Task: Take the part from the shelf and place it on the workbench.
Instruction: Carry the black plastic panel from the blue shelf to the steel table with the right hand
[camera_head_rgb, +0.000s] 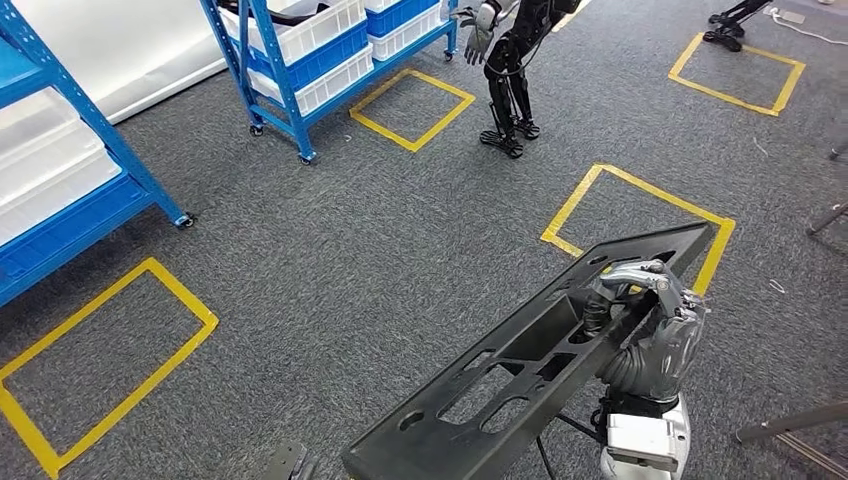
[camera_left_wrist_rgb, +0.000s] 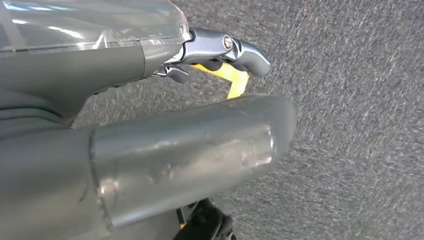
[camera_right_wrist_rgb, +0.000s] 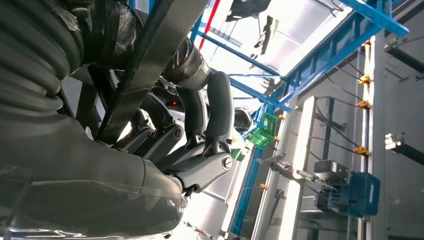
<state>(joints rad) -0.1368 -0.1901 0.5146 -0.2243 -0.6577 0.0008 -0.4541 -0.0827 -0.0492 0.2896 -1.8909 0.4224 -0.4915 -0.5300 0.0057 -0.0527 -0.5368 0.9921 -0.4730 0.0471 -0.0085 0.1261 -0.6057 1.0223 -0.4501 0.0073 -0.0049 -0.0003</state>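
Gripped along its upper edge by the right hand (camera_head_rgb: 648, 300), the long black slotted part (camera_head_rgb: 520, 375) hangs tilted over grey carpet, evidently for carrying to a workbench. Left hand (camera_left_wrist_rgb: 220, 50) holds nothing, fingers curled in, above carpet.

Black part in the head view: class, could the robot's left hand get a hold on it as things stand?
Probably yes. The black part is held near its far end by the right hand, and its near end is bare. The left hand hangs over carpet with its fingers curled on nothing.
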